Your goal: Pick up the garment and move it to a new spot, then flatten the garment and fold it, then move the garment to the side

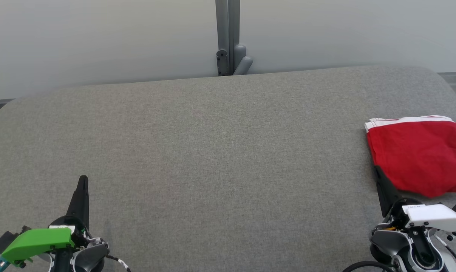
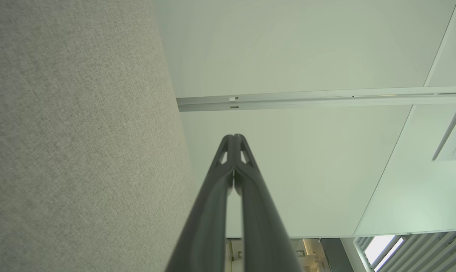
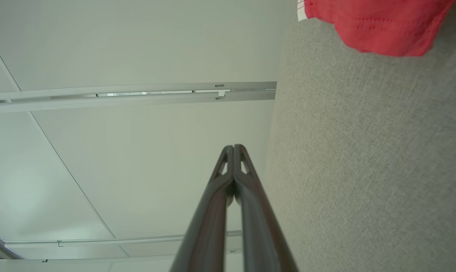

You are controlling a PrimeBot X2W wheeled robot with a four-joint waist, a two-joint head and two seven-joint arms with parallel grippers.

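Observation:
The garment is red with a white band along its far edge. It lies folded at the right edge of the grey fabric table, cut off by the head view's right border, and its corner shows at the top right of the right wrist view. My right gripper is shut and empty at the lower right, its dark tip just beside the garment's near left edge; whether it touches is unclear. In its own wrist view the right gripper has its tips pressed together. My left gripper is shut and empty at the lower left.
A pale wall runs behind the table, with a grey metal post and bracket at the middle of the far edge. The table's far corners are rounded.

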